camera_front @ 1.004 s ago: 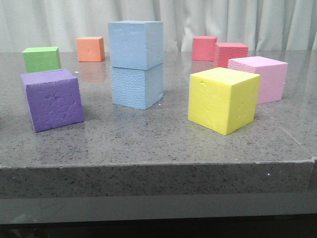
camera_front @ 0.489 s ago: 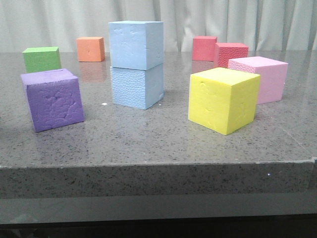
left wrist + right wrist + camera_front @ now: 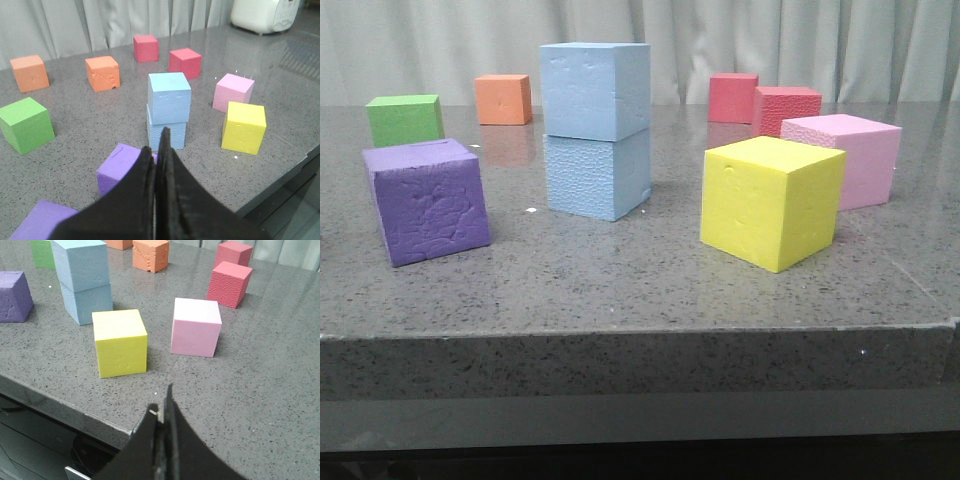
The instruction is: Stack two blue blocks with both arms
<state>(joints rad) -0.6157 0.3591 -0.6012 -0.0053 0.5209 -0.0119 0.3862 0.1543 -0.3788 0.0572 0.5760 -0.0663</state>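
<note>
The two blue blocks stand stacked on the grey speckled counter (image 3: 620, 290): the upper blue block (image 3: 595, 88) sits on the lower blue block (image 3: 597, 175), its edges turned a little out of line with the one beneath. Nothing of mine touches either of them.

My left gripper (image 3: 156, 150) has its jaws pressed together, the two dark fingers meeting in a thin seam and holding nothing. Seen from that wrist, the stack rises just beyond the tips, with a purple cube (image 3: 120, 167) close under them and a second purple one (image 3: 37, 220) at the frame's corner.

My right gripper (image 3: 162, 407) likewise has its jaws closed tight on nothing, poised over the counter's near edge. Beyond it sit the yellow cube (image 3: 120, 342) and the pink cube (image 3: 195, 326), near each other but apart, and the blue stack farther off past the yellow one.

In the front view neither of my arms appears (only cubes do). A purple cube stands left of the stack, the yellow cube to its right with the pink cube just behind. Farther back are a green cube (image 3: 405, 118), an orange cube (image 3: 503, 98) and two red cubes (image 3: 760, 103), in front of a pale curtain (image 3: 770, 40).
</note>
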